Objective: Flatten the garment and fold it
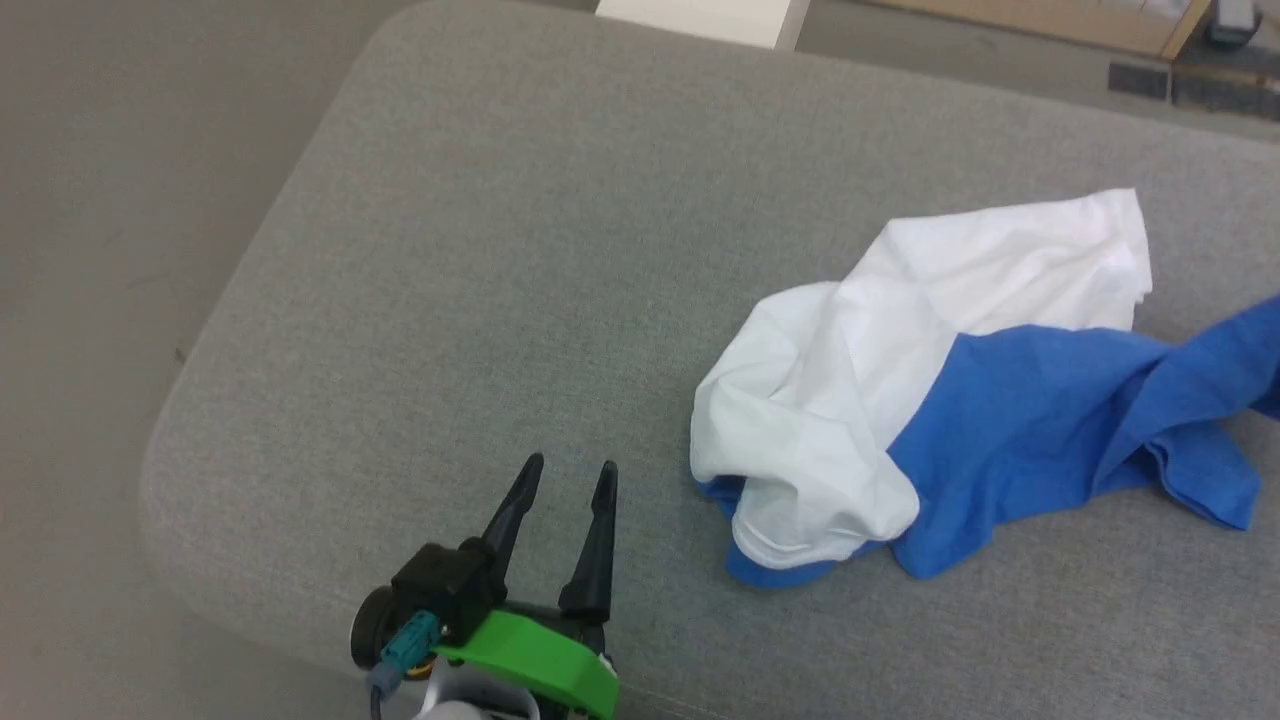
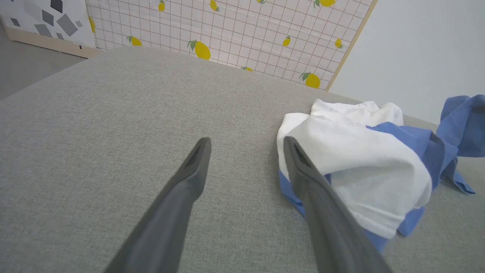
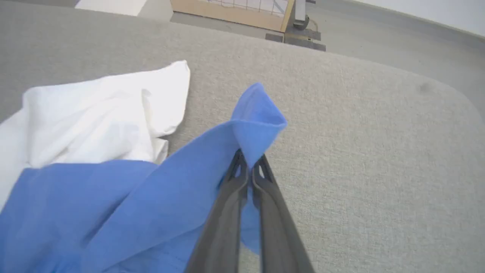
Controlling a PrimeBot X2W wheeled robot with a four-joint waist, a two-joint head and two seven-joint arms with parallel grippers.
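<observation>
Here, right claw pinching garment (blue part), left claw spread.

The garment is white with a royal-blue part. The padded surface is heathered grey. The left gripper is black with a bright green mount. A white gridded panel carries yellow lemons.

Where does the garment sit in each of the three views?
Head view: garment right of centre, crumpled, its blue part running off the right edge.
Left wrist view: garment at the right, beside the open left gripper.
Right wrist view: garment at left and centre, a blue fold pinched in the right gripper.
Shared landmark: the grey cushion that it lies on.
</observation>
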